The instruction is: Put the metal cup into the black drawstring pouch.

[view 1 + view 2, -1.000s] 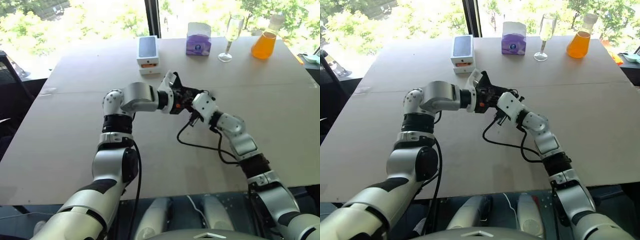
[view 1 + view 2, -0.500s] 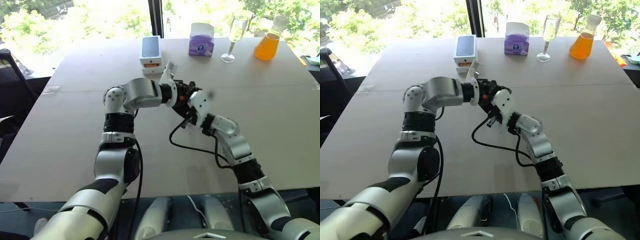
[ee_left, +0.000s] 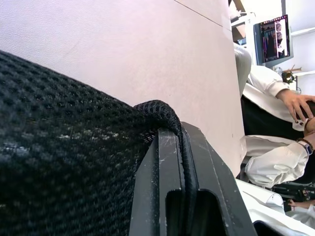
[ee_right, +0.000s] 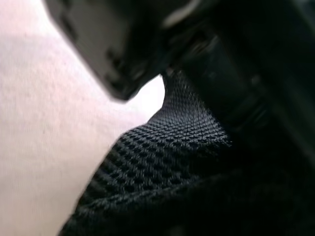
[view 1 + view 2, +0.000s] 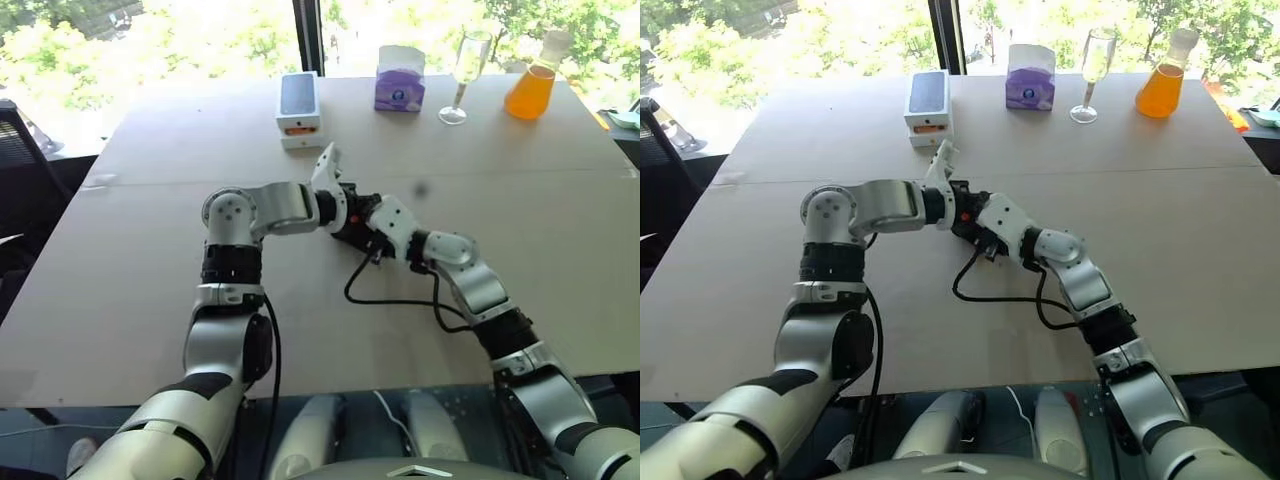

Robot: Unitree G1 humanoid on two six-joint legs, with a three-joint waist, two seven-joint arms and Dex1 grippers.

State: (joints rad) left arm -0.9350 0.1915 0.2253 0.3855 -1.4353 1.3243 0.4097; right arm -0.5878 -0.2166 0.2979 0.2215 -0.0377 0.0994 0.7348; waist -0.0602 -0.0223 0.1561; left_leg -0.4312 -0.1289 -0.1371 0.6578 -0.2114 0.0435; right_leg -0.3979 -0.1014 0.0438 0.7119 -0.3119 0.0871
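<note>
The black drawstring pouch (image 5: 354, 221) hangs just above the middle of the table, between my two hands. My left gripper (image 3: 174, 142) is shut on a fold of its mesh fabric (image 3: 64, 147), which is pinched between the black fingers (image 3: 157, 196). My right gripper (image 5: 372, 232) is opening at the pouch, on the right. In its wrist view the pouch's mesh (image 4: 167, 147) sits close, with the left gripper's body behind it. The metal cup is hidden.
At the far edge stand a white phone box (image 5: 298, 105), a purple tissue box (image 5: 399, 85), a stemmed wine glass (image 5: 462, 70) and a flask of orange liquid (image 5: 530, 85). A black cable (image 5: 395, 301) loops on the table under my right forearm. People (image 3: 275, 123) sit off to one side of the table.
Both hands have sunk slightly toward the table with the pouch between them, and my left wrist has rolled. The left gripper keeps its hold on the fabric.
</note>
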